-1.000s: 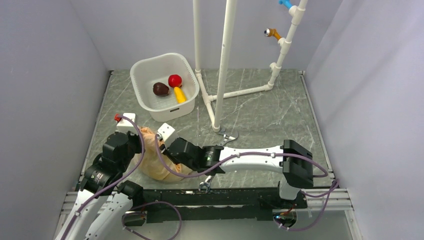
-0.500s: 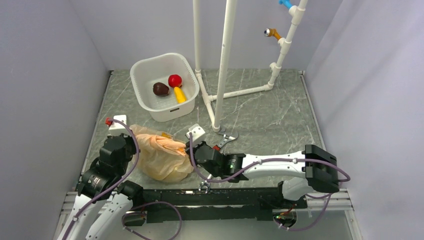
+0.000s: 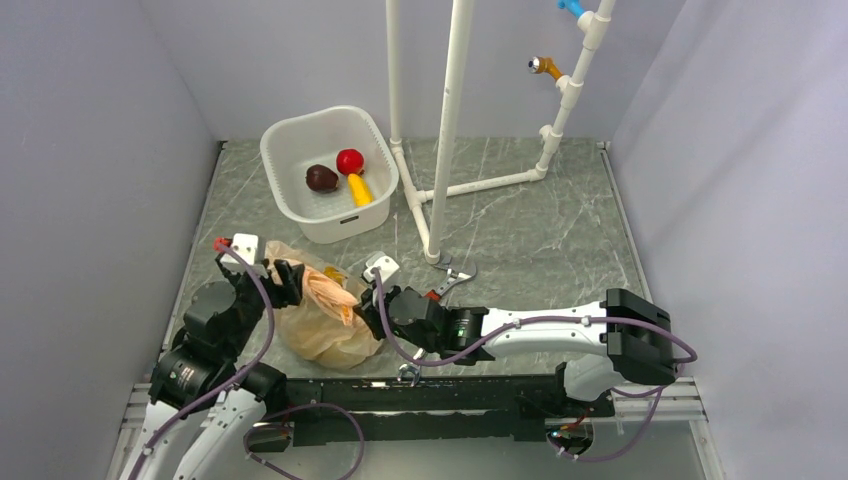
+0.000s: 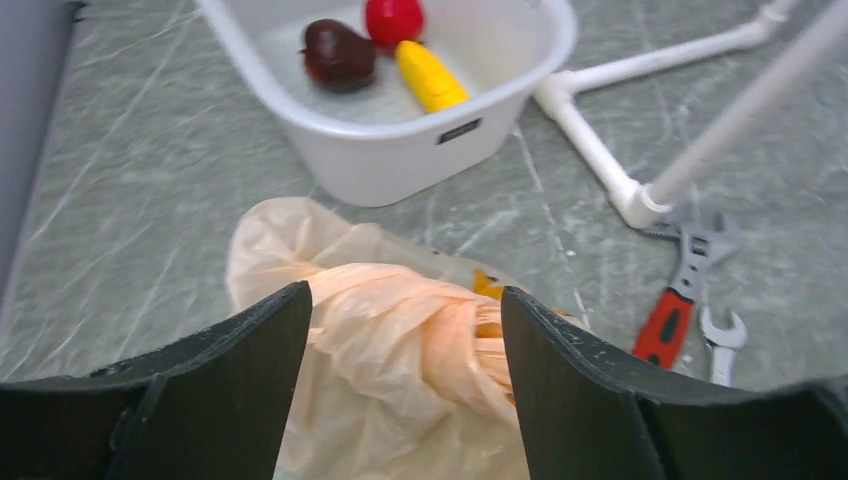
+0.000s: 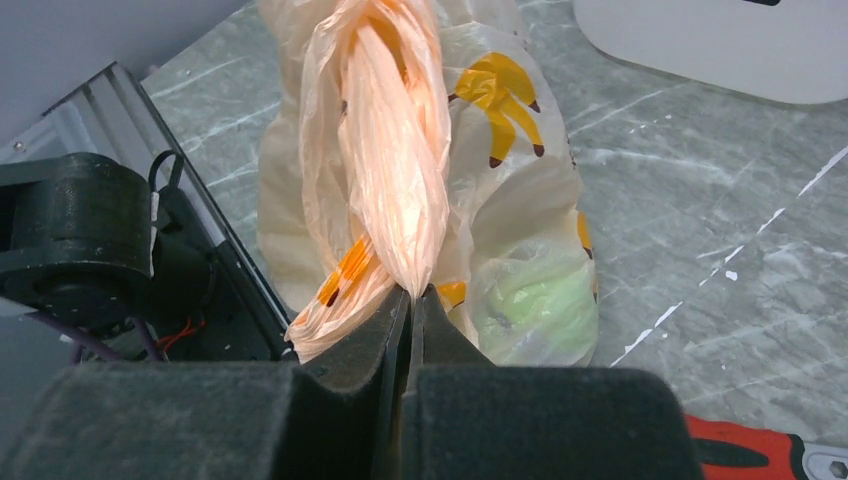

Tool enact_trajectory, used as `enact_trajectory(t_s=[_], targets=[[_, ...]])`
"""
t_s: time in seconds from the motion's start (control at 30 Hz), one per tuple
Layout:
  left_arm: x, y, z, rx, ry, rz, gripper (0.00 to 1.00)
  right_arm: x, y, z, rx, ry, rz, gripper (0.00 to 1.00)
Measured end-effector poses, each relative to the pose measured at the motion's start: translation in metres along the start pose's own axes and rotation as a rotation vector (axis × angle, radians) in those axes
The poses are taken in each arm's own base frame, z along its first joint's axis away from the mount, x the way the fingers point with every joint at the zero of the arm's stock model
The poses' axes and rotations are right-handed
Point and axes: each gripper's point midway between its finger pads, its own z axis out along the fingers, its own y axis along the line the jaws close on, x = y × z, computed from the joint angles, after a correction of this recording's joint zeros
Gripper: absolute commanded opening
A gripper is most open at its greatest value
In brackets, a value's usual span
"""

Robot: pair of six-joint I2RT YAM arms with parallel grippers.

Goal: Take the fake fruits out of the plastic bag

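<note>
Just in front of the tub, the left claw is held open by the plastic bag. The bag is laid on the bench, a green fruit seen inside, its twisted handle pinched by the right claw.

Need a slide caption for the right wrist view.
Right gripper shut on the twisted bag, green fruit visible through the film.

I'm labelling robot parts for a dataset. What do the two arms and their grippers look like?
The left arm and right arm have white shells and black joint housings, with purple cables looping along them. Each wrist carries a white camera block; the left one has a red tip. The left gripper and right gripper have matte black fingers.
</note>
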Motion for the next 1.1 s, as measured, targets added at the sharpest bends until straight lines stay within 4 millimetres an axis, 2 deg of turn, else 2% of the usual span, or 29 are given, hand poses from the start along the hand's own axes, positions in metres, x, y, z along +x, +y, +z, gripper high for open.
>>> enact_trajectory(t_s=[0.13,0.23,0.33,0.43,0.53,0.7,0.83,0.93,1.0,1.03,1.1], targets=[[-0.006,-0.023,0.009,0.112,0.04,0.038,0.75,0.005,0.002,-0.001,-0.016,0.02,-0.018,0.0],[-0.005,-0.032,0.028,0.131,0.116,0.078,0.75,0.008,0.001,-0.001,-0.021,0.034,-0.028,0.0],[0.014,-0.038,0.044,0.158,0.194,0.117,0.77,0.008,0.003,-0.002,-0.032,0.04,-0.037,0.0],[0.037,-0.047,0.044,0.227,0.246,0.134,0.78,0.009,0.004,-0.002,-0.037,0.041,-0.039,0.0],[0.046,-0.056,0.042,0.287,0.265,0.142,0.78,0.007,0.004,-0.003,-0.038,0.038,-0.042,0.0],[0.053,-0.057,0.046,0.292,0.297,0.153,0.79,0.006,0.004,-0.003,-0.04,0.035,-0.048,0.0],[0.071,-0.053,0.054,0.269,0.385,0.163,0.84,0.006,0.003,-0.003,-0.039,0.034,-0.056,0.0],[0.087,-0.05,0.059,0.25,0.459,0.173,0.82,0.005,0.003,-0.003,-0.039,0.033,-0.06,0.0],[0.094,-0.049,0.06,0.246,0.491,0.176,0.77,0.005,0.003,-0.003,-0.039,0.033,-0.063,0.0],[0.096,-0.049,0.059,0.247,0.498,0.177,0.68,0.005,0.003,-0.003,-0.039,0.033,-0.063,0.0],[0.095,-0.05,0.058,0.253,0.495,0.179,0.37,0.006,0.003,-0.003,-0.037,0.035,-0.064,0.0]])
